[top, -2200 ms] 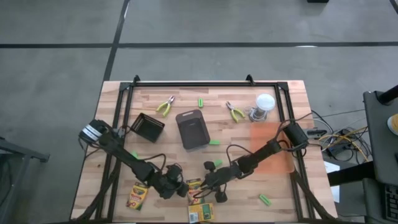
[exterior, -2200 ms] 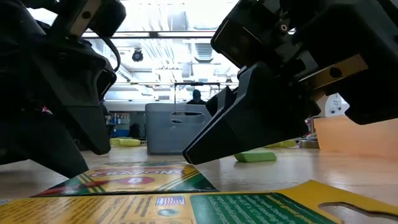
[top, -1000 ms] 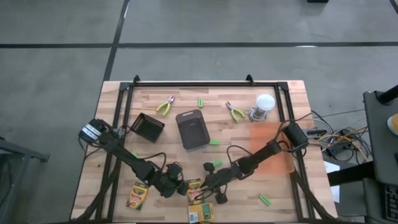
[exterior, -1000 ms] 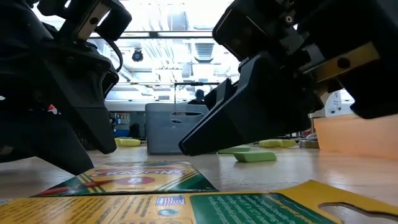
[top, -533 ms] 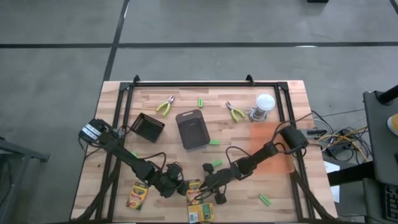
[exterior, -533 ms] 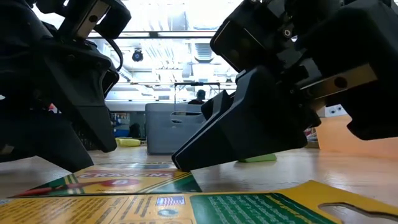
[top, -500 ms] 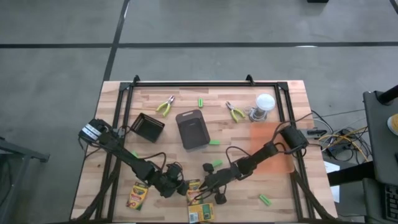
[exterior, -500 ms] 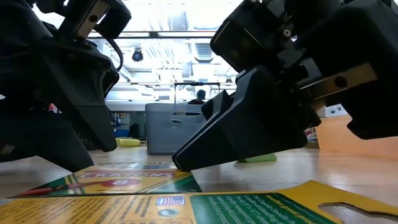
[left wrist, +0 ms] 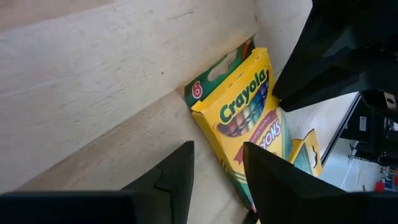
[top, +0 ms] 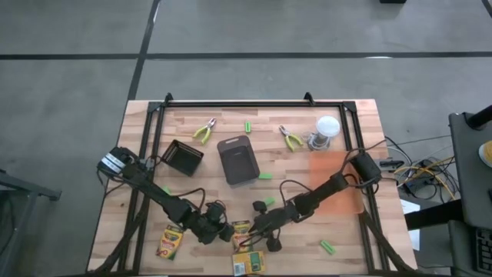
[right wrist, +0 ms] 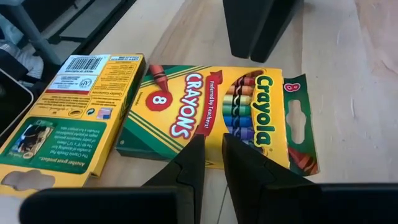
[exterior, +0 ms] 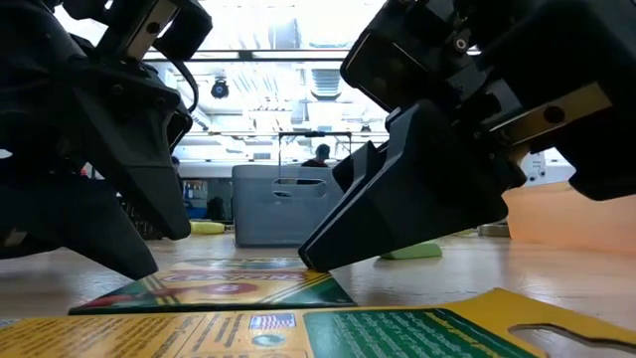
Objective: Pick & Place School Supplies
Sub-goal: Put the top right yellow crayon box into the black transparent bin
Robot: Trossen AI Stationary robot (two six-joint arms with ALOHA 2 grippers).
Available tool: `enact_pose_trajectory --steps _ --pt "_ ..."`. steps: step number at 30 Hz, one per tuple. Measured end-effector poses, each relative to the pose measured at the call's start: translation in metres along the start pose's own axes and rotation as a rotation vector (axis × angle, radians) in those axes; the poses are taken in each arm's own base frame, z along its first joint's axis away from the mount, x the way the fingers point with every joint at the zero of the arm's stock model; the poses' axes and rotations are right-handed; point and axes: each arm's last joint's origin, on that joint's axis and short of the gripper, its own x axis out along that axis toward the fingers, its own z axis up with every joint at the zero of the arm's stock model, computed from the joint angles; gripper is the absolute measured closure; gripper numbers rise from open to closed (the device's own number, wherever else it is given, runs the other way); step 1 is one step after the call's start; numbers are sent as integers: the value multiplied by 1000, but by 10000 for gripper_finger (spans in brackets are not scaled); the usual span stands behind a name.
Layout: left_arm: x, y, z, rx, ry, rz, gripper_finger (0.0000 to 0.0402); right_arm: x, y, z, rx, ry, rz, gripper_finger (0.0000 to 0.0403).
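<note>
**High view.** We see both arms converged at the near edge of the table [top: 338, 146]. The left gripper [top: 221, 229] and the right gripper [top: 254, 228] flank one crayon box [top: 241, 228] from opposite sides. A second crayon box [top: 248, 264] lies just nearer the edge, and a third [top: 170, 242] lies off to the left. To do this step well, we judge that one gripper should brace the box while the other works a finger under its edge, since a flat box offers little to pinch from above.

**Low view.** We see the flanked crayon box [exterior: 224, 288] lying flat on the wood. The left gripper [exterior: 119, 229] stands at its left end and the right gripper [exterior: 417, 214] at its right end, both low to the table. We cannot tell from here whether either touches the box.

**Left wrist view.** The left gripper [left wrist: 217, 177] has its fingers parted with nothing between them. The Crayola box [left wrist: 245, 118] lies ahead of the tips, its near edge level with the gap.

**Right wrist view.** The right gripper [right wrist: 211, 163] has its fingers nearly together and empty. Their tips sit at the long edge of the 8-crayon box [right wrist: 217, 115], roughly mid-length. The neighbouring box [right wrist: 68, 118] lies back-up, just beside it.
</note>
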Motion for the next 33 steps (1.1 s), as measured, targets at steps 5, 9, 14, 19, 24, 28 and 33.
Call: enact_pose_trajectory --steps 5,9,14,19,24,28,33 --pt "0 0 0 -2 0 -4 259 0 -1 -2 23 28 -10 346" --pt "0 -1 0 -3 1 -7 259 -1 -1 -3 36 45 -15 346" --pt "0 -1 0 -3 1 -6 259 0 -1 -4 36 48 -15 346" --pt "0 -1 0 -3 1 -6 259 0 -2 -6 62 70 -22 346" --pt "0 -1 0 -4 1 -6 259 1 -2 -8 62 78 -24 346" --pt "0 -1 0 -5 1 -6 259 1 -2 -8 62 78 -23 346" --pt "0 -1 0 -8 1 -10 259 1 -2 -8 69 81 -16 346"
